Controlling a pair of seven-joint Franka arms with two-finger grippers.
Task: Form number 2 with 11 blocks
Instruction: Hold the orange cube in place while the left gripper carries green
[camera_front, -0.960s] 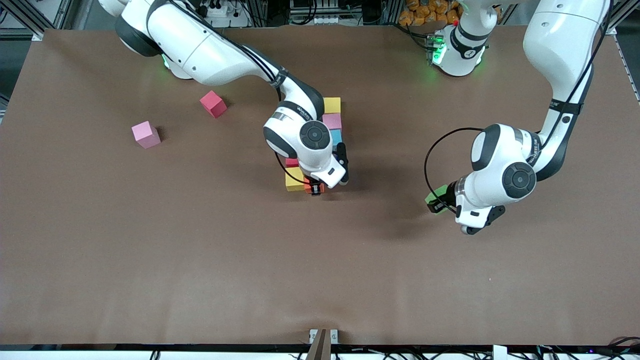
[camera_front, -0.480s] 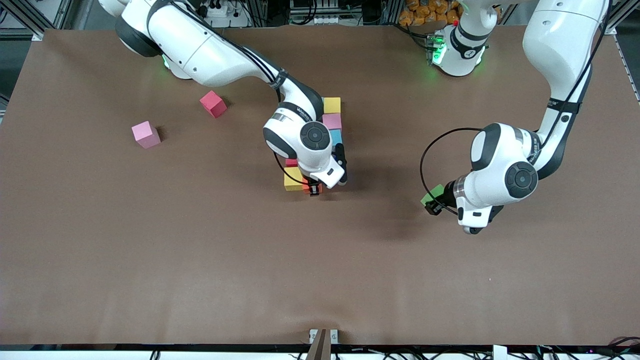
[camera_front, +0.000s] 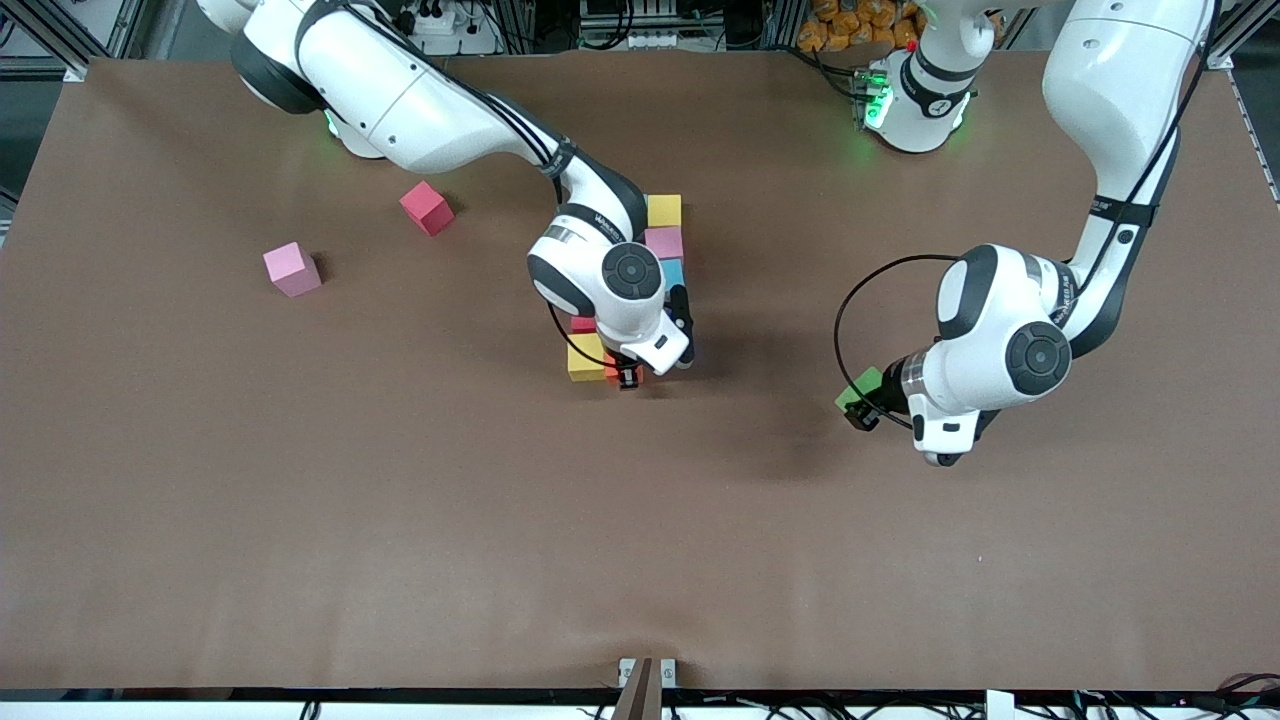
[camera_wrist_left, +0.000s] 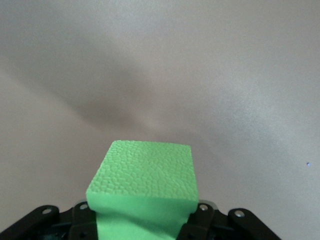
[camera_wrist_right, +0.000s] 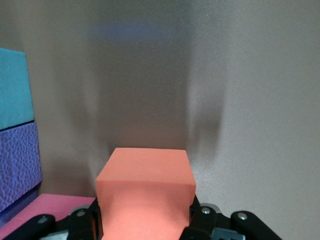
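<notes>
Two grippers of mine show in the front view, each clamped on a cube; my right gripper (camera_front: 629, 378) is down at the partly built number 2 (camera_front: 640, 290) in the middle of the table, pinching an orange block (camera_front: 628, 373) just beside a yellow block (camera_front: 585, 360) in the row nearest the front camera; farther from that camera the figure shows a red block (camera_front: 583, 324), a light blue block (camera_front: 674, 273), a pink block (camera_front: 664, 242) and another yellow block (camera_front: 664, 210), the rest hidden under my wrist; my left gripper (camera_front: 862, 410) hangs over bare table toward the left arm's end, gripping a green block (camera_front: 858, 391); a loose red cube (camera_front: 427, 208) and a loose pink cube (camera_front: 292, 269) lie apart toward the right arm's end; in the left wrist view the green block (camera_wrist_left: 145, 192) sits clenched between my fingers above plain brown table (camera_wrist_left: 225, 75); in the right wrist view the orange block (camera_wrist_right: 145, 190) is squeezed likewise, with light blue (camera_wrist_right: 15, 90), purple (camera_wrist_right: 17, 165) and pink (camera_wrist_right: 45, 210) faces close beside it.
</notes>
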